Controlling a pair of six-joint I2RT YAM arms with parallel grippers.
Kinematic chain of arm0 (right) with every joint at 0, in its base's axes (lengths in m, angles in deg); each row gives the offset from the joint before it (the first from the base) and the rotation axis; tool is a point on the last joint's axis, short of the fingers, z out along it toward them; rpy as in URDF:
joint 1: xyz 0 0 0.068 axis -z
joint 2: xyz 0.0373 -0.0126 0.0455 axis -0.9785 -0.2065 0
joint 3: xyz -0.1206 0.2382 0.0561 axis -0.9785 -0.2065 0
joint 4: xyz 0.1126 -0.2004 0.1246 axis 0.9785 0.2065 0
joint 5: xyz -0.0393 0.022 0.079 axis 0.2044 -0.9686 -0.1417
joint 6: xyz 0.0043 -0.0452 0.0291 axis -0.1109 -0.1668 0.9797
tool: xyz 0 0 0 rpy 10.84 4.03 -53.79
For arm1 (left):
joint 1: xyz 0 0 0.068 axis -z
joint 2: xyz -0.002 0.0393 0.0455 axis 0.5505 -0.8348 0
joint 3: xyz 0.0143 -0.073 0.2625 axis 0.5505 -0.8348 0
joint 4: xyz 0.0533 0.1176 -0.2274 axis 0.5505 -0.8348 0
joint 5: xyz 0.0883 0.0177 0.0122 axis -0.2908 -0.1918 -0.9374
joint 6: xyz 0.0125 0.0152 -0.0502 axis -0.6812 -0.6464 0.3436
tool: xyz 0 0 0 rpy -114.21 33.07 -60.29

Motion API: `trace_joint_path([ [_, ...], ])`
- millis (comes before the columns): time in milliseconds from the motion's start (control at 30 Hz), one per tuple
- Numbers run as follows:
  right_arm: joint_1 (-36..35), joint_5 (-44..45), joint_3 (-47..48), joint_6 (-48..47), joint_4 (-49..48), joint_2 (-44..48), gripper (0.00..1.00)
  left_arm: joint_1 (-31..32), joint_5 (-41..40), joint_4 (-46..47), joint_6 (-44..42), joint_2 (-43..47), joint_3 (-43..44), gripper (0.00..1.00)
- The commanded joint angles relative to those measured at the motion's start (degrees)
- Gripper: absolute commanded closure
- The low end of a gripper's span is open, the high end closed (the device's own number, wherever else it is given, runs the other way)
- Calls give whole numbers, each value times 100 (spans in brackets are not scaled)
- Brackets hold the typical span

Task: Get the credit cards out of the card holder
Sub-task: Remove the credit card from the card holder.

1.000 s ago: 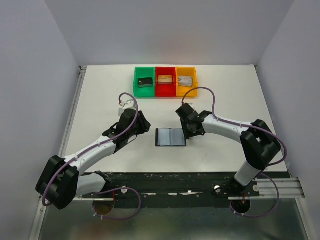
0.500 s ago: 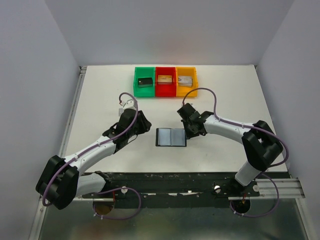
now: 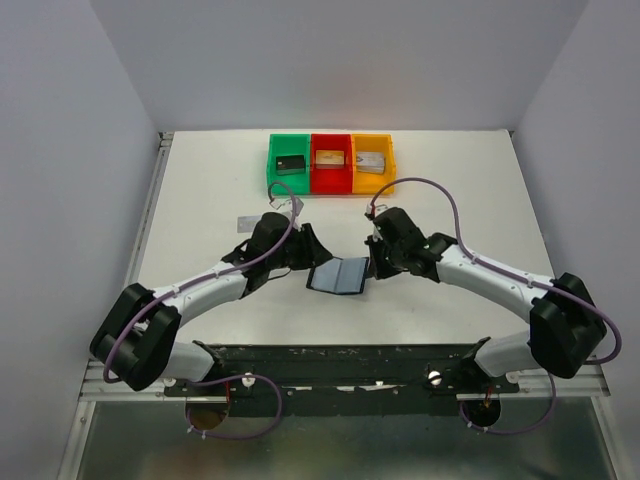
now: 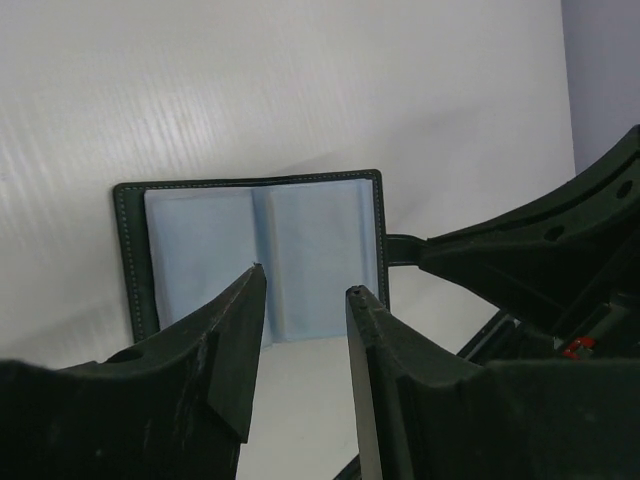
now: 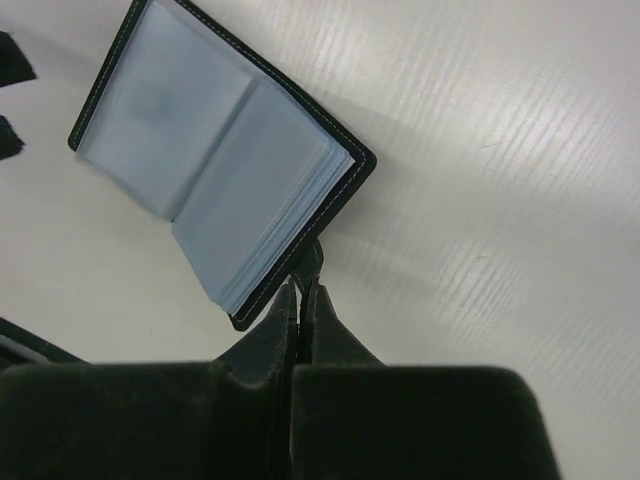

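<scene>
The card holder (image 3: 340, 277) (image 4: 265, 255) (image 5: 210, 190) lies open near the table's middle, black with pale blue-grey sleeves facing up. No credit cards show in its sleeves. My right gripper (image 3: 372, 265) (image 5: 303, 285) is shut on a small black tab (image 5: 312, 258) sticking out of the holder's right edge. My left gripper (image 3: 312, 264) (image 4: 305, 280) stands open over the holder's left half, nothing between its fingers. A small pale grey flat piece (image 3: 247, 218) lies on the table behind the left arm; I cannot tell if it is a card.
At the back stand three bins in a row: green (image 3: 272, 170), red (image 3: 331, 187) and yellow (image 3: 390, 165), each with one block inside. White walls close off the table at left, right and back.
The left arm has swung in toward the card holder. The right gripper has shut on the tab at its edge, and the holder now sits skewed. The left gripper has come over its left half.
</scene>
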Motion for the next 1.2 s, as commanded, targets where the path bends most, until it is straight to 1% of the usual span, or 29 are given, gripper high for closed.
trace_joint_path([
  [0, 17, -507, -200, -243, -387, 228, 100, 144, 798, 327, -94, -232, 264, 50],
  [133, 17, -630, -244, -349, -528, 316, 100, 215, 887, 371, -146, -329, 326, 50],
  [767, 306, -973, -156, -349, -783, 378, 100, 294, 825, -305, -419, -1067, 888, 50],
  [900, 386, -1061, -156, -402, -801, 343, 100, 303, 921, -367, -463, -1260, 1029, 50],
  [1167, 500, -1368, -77, -542, -897, 255, 100, 347, 983, -560, -559, -1551, 1327, 48],
])
